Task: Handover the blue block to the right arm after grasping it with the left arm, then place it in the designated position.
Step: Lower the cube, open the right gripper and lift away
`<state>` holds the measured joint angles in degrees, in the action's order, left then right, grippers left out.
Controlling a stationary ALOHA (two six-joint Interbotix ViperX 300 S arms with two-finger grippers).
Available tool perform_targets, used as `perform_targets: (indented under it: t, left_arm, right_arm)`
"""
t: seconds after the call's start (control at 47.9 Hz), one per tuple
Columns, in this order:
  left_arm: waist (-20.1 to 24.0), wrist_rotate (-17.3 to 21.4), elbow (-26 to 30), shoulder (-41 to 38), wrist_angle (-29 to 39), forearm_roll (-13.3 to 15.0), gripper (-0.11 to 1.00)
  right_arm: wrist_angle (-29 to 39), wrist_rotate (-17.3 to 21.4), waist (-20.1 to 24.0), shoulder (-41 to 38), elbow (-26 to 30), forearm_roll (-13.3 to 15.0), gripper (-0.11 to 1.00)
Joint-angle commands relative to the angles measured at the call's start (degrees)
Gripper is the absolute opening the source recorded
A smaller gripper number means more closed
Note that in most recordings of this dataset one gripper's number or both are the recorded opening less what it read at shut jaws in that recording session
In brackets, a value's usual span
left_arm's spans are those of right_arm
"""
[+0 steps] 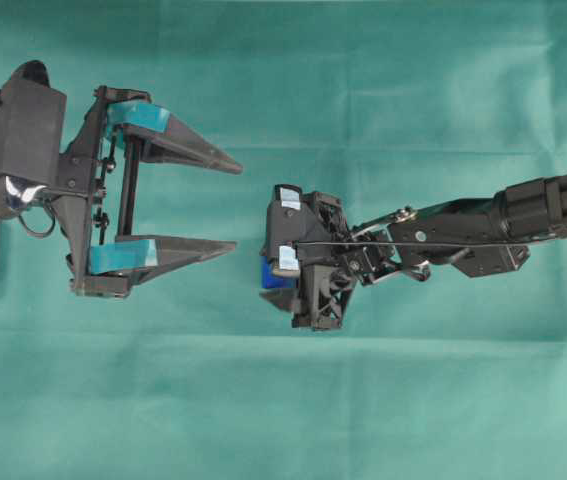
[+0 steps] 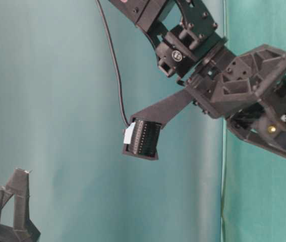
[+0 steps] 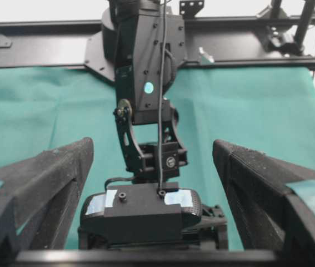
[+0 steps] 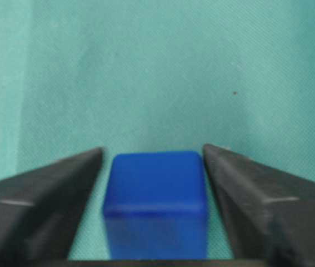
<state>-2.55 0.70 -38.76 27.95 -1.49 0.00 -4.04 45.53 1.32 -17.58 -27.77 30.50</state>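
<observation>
Between my right gripper's (image 4: 156, 208) parted jaws, the block (image 4: 156, 183) sits released on the cloth (image 4: 157, 72), a slim gap each side; lifting crookedly could nudge it. My left gripper (image 1: 231, 205) gapes, empty

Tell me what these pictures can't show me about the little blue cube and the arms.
- Blue block, right wrist view: lower part blurred; whether it rests on the cloth is unclear.
- Overhead: the right arm covers most of the block.
- Table-level: only a blue corner shows, cut off by the right edge.
- Left arm, table-level: only finger ends show at the bottom left corner.
</observation>
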Motion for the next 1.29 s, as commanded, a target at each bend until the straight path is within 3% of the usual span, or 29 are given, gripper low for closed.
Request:
perform_targets:
  t: [0.0, 0.146, 0.459, 0.898, 1.273]
  left_arm:
    - [-0.09, 0.00, 1.58, 0.26, -0.35, 0.00, 0.99]
    - [-0.09, 0.00, 1.58, 0.26, -0.35, 0.00, 0.99]
    - [-0.09, 0.00, 1.58, 0.26, -0.35, 0.00, 0.99]
    - [-0.18, 0.09, 1.58, 0.26, -0.35, 0.00, 0.99]
    - [-0.09, 0.09, 1.67, 0.26, -0.35, 0.00, 0.99]
  right_arm:
    - [0.53, 0.09, -0.18, 2.37, 0.97, -0.18, 0.88]
    - [1.76, 0.09, -0.18, 3.60, 0.79, -0.09, 0.78]
    - [8.70, -0.44, -0.18, 11.16, -0.09, 0.53, 0.80]
    - [17.84, -0.53, 0.09, 28.74, -1.76, 4.66, 0.80]
    - [21.53, -0.70, 1.14, 37.44, -2.20, 6.68, 0.80]
